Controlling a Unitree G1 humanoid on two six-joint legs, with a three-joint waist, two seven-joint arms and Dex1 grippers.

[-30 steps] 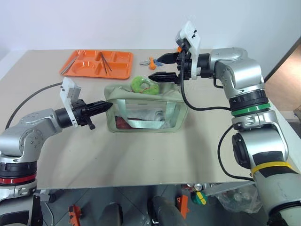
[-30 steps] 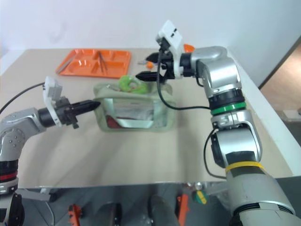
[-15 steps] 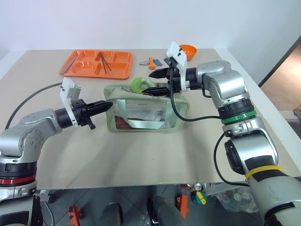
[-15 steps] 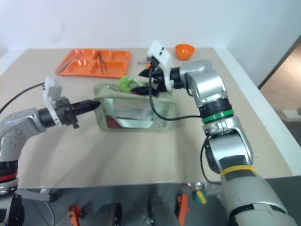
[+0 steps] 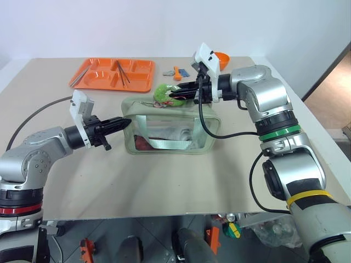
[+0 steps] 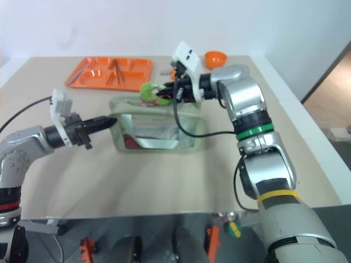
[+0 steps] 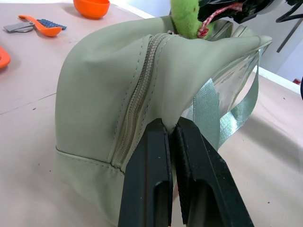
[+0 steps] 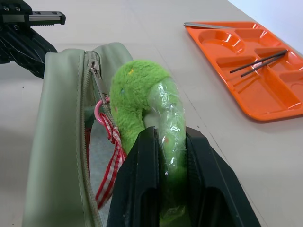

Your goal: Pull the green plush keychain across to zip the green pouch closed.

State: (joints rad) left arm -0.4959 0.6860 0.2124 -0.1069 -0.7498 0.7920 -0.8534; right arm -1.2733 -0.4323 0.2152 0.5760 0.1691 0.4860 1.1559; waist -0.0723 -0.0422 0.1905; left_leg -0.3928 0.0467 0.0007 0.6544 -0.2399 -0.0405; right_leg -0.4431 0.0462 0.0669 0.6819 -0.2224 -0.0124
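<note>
On the beige table (image 5: pixel 164 181) sits the green pouch (image 5: pixel 164 134), its left end pinched by the left gripper (image 5: pixel 123 124), while the right gripper (image 8: pixel 163 156) clamps the green plush keychain (image 8: pixel 142 94) above the pouch's far top edge.
</note>
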